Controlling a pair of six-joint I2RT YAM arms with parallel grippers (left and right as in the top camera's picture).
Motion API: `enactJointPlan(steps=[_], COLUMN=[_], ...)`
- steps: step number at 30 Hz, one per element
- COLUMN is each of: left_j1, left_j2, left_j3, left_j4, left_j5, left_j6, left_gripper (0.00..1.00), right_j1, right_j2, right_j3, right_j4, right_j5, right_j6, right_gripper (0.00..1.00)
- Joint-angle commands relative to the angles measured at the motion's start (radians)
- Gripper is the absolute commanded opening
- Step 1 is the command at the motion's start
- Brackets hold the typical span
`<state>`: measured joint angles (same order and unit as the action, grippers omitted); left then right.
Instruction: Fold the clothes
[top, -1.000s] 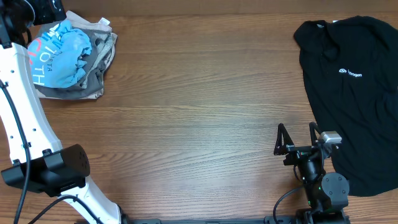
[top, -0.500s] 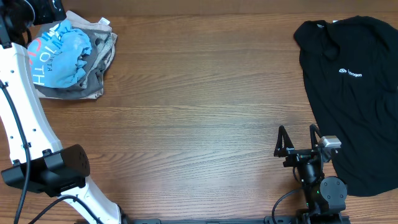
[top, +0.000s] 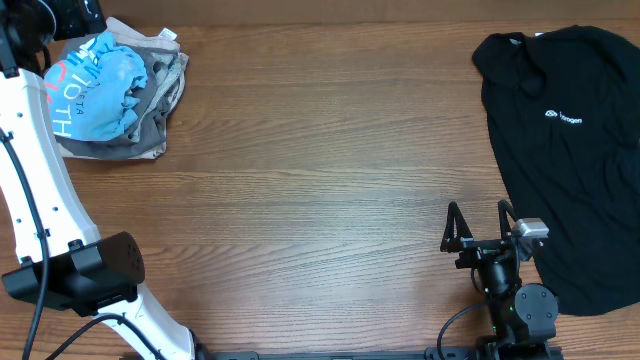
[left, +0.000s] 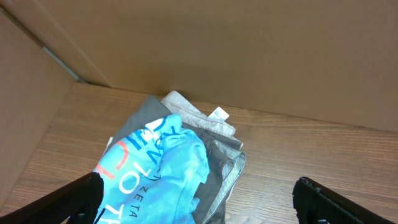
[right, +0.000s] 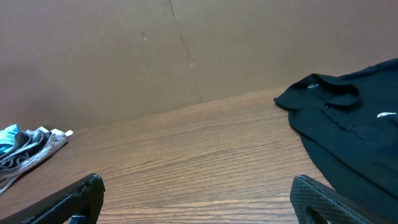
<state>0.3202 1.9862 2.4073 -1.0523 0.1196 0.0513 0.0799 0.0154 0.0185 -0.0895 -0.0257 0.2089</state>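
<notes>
The light blue T-shirt (top: 100, 88) lies crumpled on a pile at the table's far left, its coral-and-white letters facing up. It also shows in the left wrist view (left: 163, 174). My left gripper (left: 199, 198) is open and hovers above the shirt, one finger on each side of it, holding nothing. In the overhead view the left arm's head (top: 68, 14) sits at the top left corner. My right gripper (top: 478, 222) is open and empty near the front edge, right of centre, and its jaws (right: 199, 200) are wide apart over bare wood.
Grey garments (top: 160, 100) lie under and beside the blue shirt. A black polo shirt (top: 570, 150) with a small white logo is spread at the right, close to the right gripper; it also shows in the right wrist view (right: 348, 124). A brown wall (right: 186, 50) backs the table.
The right gripper has barely moved. The left arm and the clothes have not visibly moved.
</notes>
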Motion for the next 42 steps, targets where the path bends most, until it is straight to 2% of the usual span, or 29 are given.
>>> enactJointPlan(steps=[1, 8, 12, 20, 22, 26, 34, 42], left_j1=[-0.005, -0.022, -0.034, -0.034, -0.033, -0.033, -0.033, -0.105], left_j2=[-0.003, -0.143, -0.298, -0.623, -0.726, -0.96, -1.383, -1.69], left_j3=[-0.002, -0.003, -0.003, -0.037, -0.166, -0.586, -1.403, -1.941], left_j4=[0.001, -0.087, -0.151, -0.174, -0.108, 0.176, 0.66, 0.945], left_j5=[0.001, 0.001, 0.002, 0.019, 0.029, 0.06, 0.247, 0.253], left_j6=[-0.013, -0.013, -0.013, -0.005, 0.005, 0.005, 0.005, 0.005], left_gripper=[1.0, 1.0, 1.0, 1.0, 1.0, 1.0, 1.0, 1.0], right_j1=[-0.003, -0.003, -0.003, -0.003, -0.003, -0.003, -0.003, -0.003], right_j2=[-0.013, -0.013, -0.013, -0.013, -0.013, -0.013, -0.013, -0.013], right_j3=[-0.011, -0.011, -0.011, -0.011, -0.011, -0.011, -0.011, -0.011], right_j4=[0.008, 0.008, 0.008, 0.008, 0.008, 0.008, 0.008, 0.008], right_j5=[0.003, 0.003, 0.003, 0.003, 0.003, 0.003, 0.003, 0.003], right_j6=[0.001, 0.001, 0.001, 0.001, 0.001, 0.001, 0.001, 0.001], right_gripper=[1.0, 1.0, 1.0, 1.0, 1.0, 1.0, 1.0, 1.0])
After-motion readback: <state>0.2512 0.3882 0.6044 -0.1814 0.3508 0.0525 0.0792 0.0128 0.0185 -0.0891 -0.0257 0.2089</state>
